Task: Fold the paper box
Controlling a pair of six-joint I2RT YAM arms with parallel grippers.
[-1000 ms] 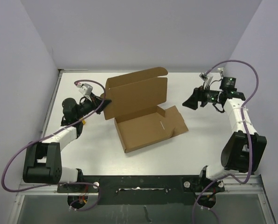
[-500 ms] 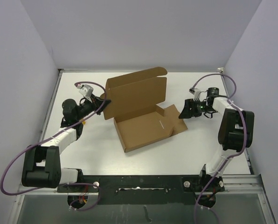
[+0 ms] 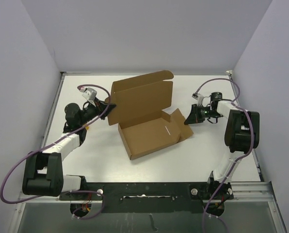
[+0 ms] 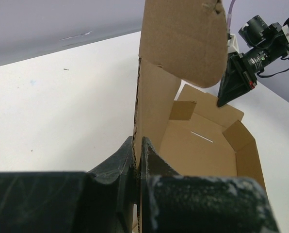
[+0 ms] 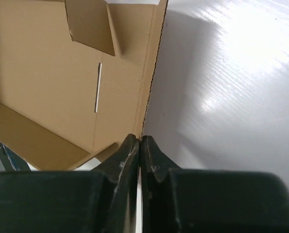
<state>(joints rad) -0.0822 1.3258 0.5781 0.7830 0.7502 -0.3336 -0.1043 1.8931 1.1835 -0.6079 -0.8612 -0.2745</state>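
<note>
The brown paper box [image 3: 149, 133] lies open in the middle of the table, its lid standing up at the back. My left gripper [image 3: 109, 105] is shut on the lid's left edge; in the left wrist view the fingers [image 4: 137, 141] pinch the upright cardboard wall [image 4: 154, 92]. At the box's right side my right gripper [image 3: 187, 119] is shut on the edge of the side flap. The right wrist view shows its jaws [image 5: 139, 138] closed on that thin flap edge, with the box's inside [image 5: 47, 73] to the left. The right gripper [image 4: 234, 80] also shows in the left wrist view.
The white table [image 3: 207, 92] is bounded by pale walls at the left, back and right. A black rail [image 3: 144, 191] runs along the near edge between the arm bases. Purple cables [image 3: 18, 165] loop from both arms.
My right gripper has moved left to the box's right flap and shut on its edge, and the flap has lifted a little. The left gripper keeps its hold on the lid.
</note>
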